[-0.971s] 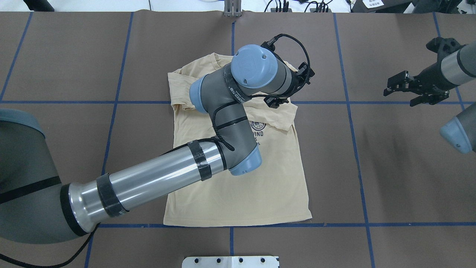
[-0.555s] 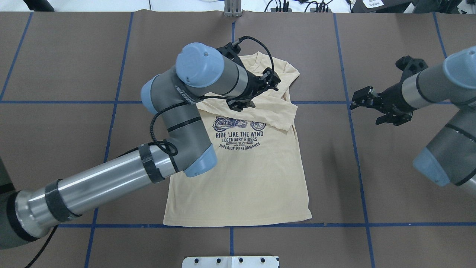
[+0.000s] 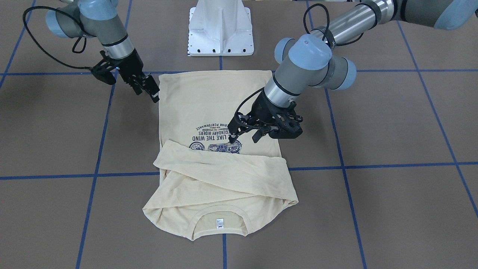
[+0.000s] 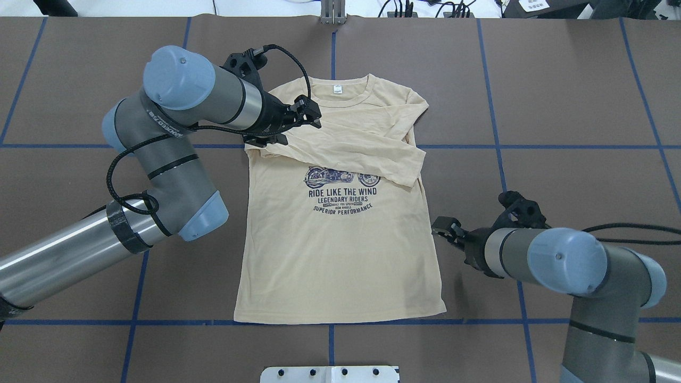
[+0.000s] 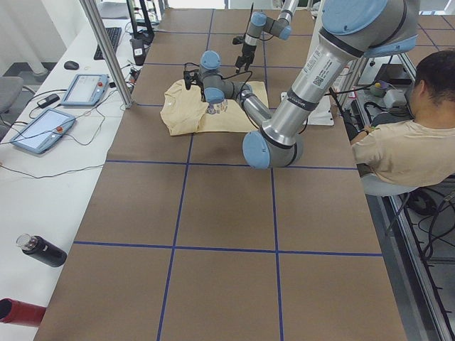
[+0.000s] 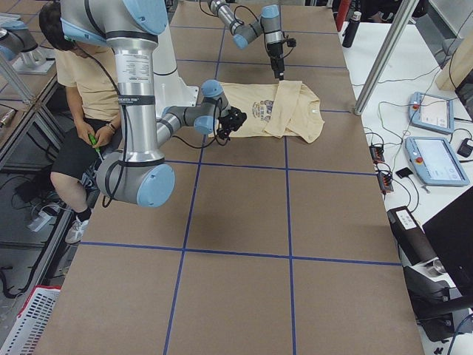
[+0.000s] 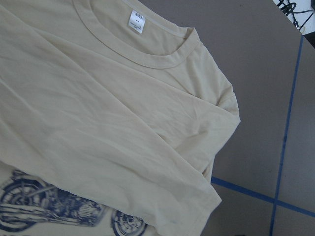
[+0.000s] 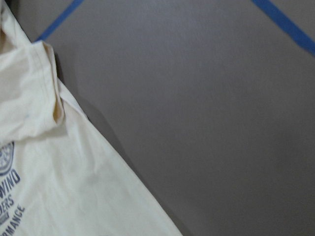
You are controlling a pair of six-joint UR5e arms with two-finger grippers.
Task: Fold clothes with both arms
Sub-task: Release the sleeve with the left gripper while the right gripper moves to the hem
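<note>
Shirt: the cream T-shirt (image 4: 340, 250) lies flat in the middle of the table (image 4: 558, 106), print (image 4: 342, 194) facing up, with the neck tag (image 4: 336, 89) at the far end from the robot.
Sleeves: both are laid across the chest just above the print. The top one (image 4: 362, 154) runs slantwise from one shoulder to the other side seam.
Left gripper: the left gripper (image 3: 243, 139) hovers over the shirt's shoulder on the robot's left. Its fingers are spread and hold nothing, and both tips are well above the cloth.
Right gripper: the right gripper (image 4: 444, 229) is low, just beside the side seam on the robot's right. Its fingers look parted and have no cloth between them.
Done so far: from here the sleeves count as tucked in, so I'd call it the early part of the job.
Left to do: the body is at full length, with the hem (image 4: 340, 316) lying straight and unlifted. No lengthwise or crosswise fold shows, so most of the folding remains.
Likely next: each arm looks placed to take its own side.
</note>
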